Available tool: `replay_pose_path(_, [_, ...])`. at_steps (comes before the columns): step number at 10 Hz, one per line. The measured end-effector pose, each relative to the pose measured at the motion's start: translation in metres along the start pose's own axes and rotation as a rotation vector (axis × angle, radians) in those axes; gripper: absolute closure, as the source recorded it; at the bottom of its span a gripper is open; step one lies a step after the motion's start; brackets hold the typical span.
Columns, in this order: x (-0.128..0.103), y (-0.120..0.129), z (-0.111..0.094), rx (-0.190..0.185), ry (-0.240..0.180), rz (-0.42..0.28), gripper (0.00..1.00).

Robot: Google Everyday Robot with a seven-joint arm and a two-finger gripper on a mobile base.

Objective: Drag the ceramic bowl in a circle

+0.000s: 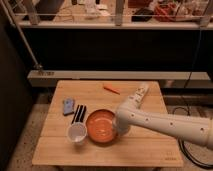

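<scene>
The ceramic bowl (101, 126), wide, shallow and orange-red, sits on the wooden table (150, 145) toward the front middle. Its left rim is right beside a small white cup (76, 133). My gripper (119, 126) is at the bowl's right rim, at the end of the white arm (165, 124) that reaches in from the right. The gripper's tip is hidden against the bowl's edge.
A black flat item (78, 114) and a blue-grey item (68, 106) lie left of the bowl, toward the back. An orange stick-like item (111, 89) and a white object (141, 91) lie near the table's back edge. A black cable (192, 150) hangs at the right.
</scene>
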State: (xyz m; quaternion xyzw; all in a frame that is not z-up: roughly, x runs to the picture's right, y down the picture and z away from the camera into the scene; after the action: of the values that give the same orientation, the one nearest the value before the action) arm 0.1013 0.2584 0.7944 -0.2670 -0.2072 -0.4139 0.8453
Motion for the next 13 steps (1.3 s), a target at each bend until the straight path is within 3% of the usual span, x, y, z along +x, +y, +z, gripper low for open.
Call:
replay_pose_path(4, [0.055, 0.093, -0.009, -0.002, 0.013, 0.152, 0.93])
replay_pose_path(7, [0.1, 0.138, -0.018, 0.002, 0.046, 0.271, 0.93])
replay_pose_path(10, [0.123, 0.144, -0.036, 0.009, 0.096, 0.277, 0.93])
replay_pose_path(13, [0.121, 0.11, -0.045, 0.015, 0.147, 0.227, 0.93])
